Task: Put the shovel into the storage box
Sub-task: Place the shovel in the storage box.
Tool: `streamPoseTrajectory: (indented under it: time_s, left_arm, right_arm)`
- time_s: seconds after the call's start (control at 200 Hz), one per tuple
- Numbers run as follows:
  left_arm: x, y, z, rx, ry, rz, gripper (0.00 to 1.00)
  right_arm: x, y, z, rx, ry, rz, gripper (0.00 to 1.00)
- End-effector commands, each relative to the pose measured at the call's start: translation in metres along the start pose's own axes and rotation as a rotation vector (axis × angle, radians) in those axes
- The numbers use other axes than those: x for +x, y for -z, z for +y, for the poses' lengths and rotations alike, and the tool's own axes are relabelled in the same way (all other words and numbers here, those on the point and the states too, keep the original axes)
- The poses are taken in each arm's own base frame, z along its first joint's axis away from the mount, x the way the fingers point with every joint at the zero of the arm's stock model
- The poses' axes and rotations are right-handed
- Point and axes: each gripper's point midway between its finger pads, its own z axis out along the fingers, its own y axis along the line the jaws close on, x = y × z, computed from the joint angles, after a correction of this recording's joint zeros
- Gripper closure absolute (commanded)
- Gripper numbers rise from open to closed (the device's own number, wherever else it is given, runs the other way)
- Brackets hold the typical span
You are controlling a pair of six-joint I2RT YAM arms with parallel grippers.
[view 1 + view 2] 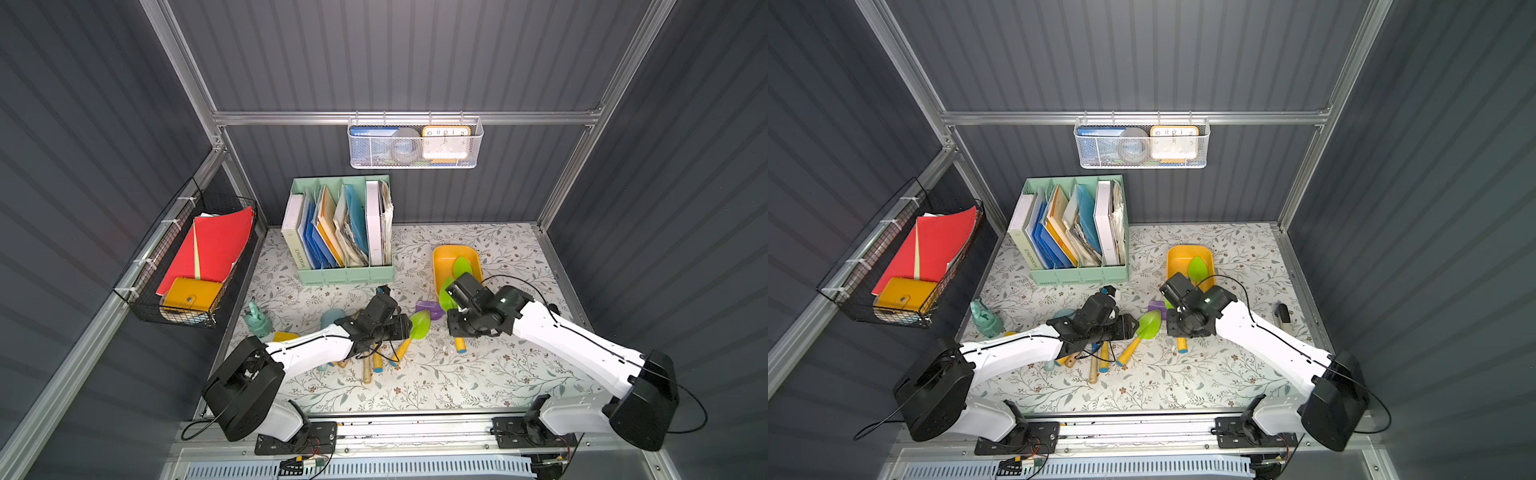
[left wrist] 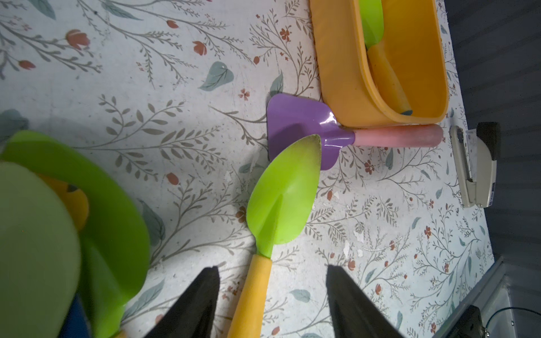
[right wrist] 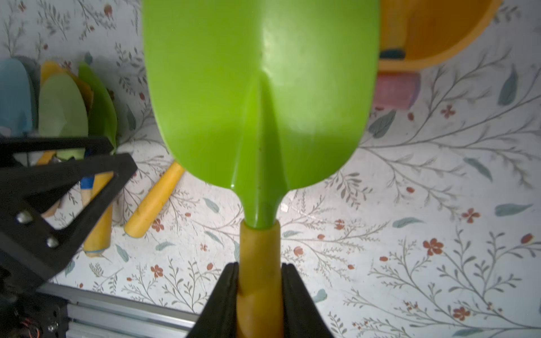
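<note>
While the right claw [image 3: 259,281] clamps the yellow handle of a green shovel [image 3: 260,87], blade pointing out ahead of it, the yellow storage box [image 3: 433,32] sits just past the blade, with another shovel [image 2: 371,23] inside. The left claw [image 2: 272,269] is half-open. A loose shovel [image 2: 284,199] has its handle between the fingers, ungripped.

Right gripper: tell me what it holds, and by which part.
The right gripper is shut on a green shovel, clamping its yellow handle just behind the blade.
</note>
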Motion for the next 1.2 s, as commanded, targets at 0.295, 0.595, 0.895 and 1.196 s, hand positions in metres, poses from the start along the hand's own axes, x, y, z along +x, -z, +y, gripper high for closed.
streamPoseTrajectory:
  time_s: [0.295,0.595,0.895,1.196]
  left_arm:
    - [-0.008,0.001,-0.007,0.009,-0.001,-0.022,0.36]
    - [-0.004,-0.003,-0.005,0.007,0.003,-0.011,0.36]
    - [-0.005,-0.006,-0.006,0.008,0.003,-0.008,0.36]
    - [-0.004,-0.006,-0.005,0.004,0.007,-0.007,0.36]
  right_arm:
    - [-0.126,-0.036,-0.031,0.149,-0.001,-0.100,0.84]
    - [-0.167,-0.094,-0.055,0.205,-0.034,-0.033,0.84]
    - [-0.178,-0.131,-0.068,0.211,-0.063,0.006,0.83]
    - [-0.161,-0.158,-0.072,0.218,-0.077,0.070,0.83]
